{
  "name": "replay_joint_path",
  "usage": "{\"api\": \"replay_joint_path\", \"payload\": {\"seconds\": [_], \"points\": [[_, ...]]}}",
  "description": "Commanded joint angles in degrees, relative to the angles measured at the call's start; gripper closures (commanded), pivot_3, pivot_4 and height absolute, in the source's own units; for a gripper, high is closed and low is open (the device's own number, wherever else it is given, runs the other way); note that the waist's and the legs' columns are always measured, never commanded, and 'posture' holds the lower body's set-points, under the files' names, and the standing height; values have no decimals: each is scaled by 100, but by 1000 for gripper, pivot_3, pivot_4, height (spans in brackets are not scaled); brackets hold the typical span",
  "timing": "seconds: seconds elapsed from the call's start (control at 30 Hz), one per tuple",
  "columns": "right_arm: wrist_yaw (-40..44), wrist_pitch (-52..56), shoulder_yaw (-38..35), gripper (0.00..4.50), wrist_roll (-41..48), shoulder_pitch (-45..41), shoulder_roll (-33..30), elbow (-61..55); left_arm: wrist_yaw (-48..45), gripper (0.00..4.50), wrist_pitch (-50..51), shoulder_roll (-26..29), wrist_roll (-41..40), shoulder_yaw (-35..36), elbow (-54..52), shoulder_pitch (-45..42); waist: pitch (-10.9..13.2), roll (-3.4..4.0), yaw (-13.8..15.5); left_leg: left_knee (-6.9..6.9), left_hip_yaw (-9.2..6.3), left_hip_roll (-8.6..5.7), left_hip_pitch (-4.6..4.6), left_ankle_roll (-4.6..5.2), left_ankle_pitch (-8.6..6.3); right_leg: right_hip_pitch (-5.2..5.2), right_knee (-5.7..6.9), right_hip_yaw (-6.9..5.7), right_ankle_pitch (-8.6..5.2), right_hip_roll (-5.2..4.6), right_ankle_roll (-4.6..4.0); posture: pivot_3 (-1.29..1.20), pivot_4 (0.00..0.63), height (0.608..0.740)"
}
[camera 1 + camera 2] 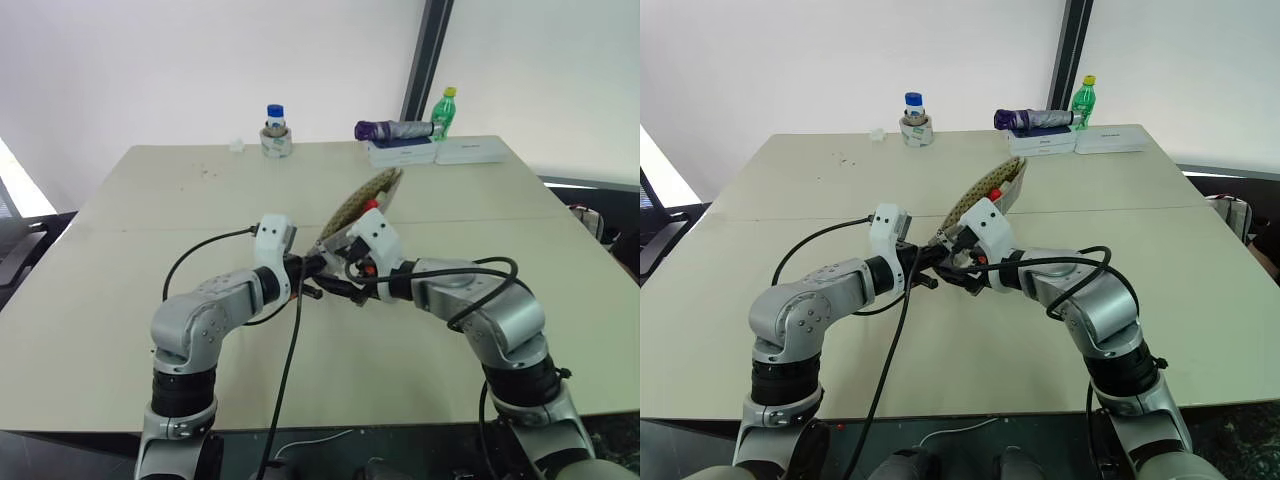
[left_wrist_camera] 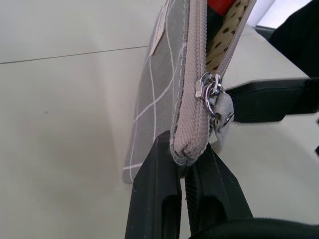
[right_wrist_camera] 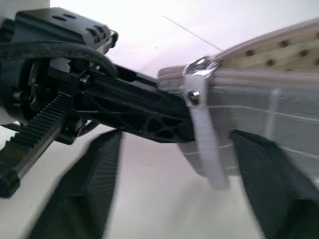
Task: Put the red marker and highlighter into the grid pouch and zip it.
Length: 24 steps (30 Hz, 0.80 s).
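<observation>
the left gripper (image 2: 184, 164) pinches the grid pouch (image 2: 164, 94) corner, anchoring it for zipping; at its 3 o'clock, the right gripper (image 3: 172, 174), spread, straddles the zipper pull (image 3: 204, 144).

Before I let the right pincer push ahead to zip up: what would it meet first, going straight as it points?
Probably the zipper pull on the grid pouch, which hangs between the right pincer's open fingers; depth is unclear. The left pincer pinches that pouch end.

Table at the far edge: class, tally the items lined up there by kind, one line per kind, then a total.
Bottles: 2, a blue-capped bottle and a green bottle
Tape rolls: 1
Folded umbrellas: 1
White boxes: 2
Total: 6
</observation>
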Motion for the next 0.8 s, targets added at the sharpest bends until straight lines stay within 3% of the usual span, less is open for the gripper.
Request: {"api": "replay_joint_path", "payload": {"seconds": [0.03, 0.13, 0.27, 0.4, 0.8], "points": [[-114, -99, -124, 2962, 5, -52, 67, -41, 3, 4500, -48, 1, -129, -70, -176, -74, 0, 0, -1, 0, 0, 0, 0, 0, 0, -1, 0, 0, 0, 0, 0, 0, 150, 740], [-114, -86, -162, 4486, 35, -55, 29, -57, 12, 4500, -70, 57, -112, -90, -192, -43, 0, 0, -6, 0, 0, 0, 0, 0, 0, -1, 0, 0, 0, 0, 0, 0, 150, 740], [-109, -3, -305, 4486, 77, -86, -121, -148, -112, 4500, -301, 391, 51, -330, -208, 72, 0, 0, -8, 0, 0, 0, 0, 0, 0, -1, 0, 0, 0, 0, 0, 0, 150, 740], [-16, 41, -486, 4486, 126, -120, -453, -231, -492, 4500, -945, 1078, 376, -777, -179, 315, 0, 1, -15, -4, 0, 0, 0, -1, 0, -2, 0, 1, 0, 0, 0, 0, 150, 740], [452, -358, -1105, 4486, -51, -251, -2064, 462, -1483, 4500, -2556, 2845, 1091, -1088, 454, 915, 0, 2, -114, -10, 0, 1, 1, 2, -1, -1, -1, 3, -1, -1, -1, 0, 150, 740]]}}
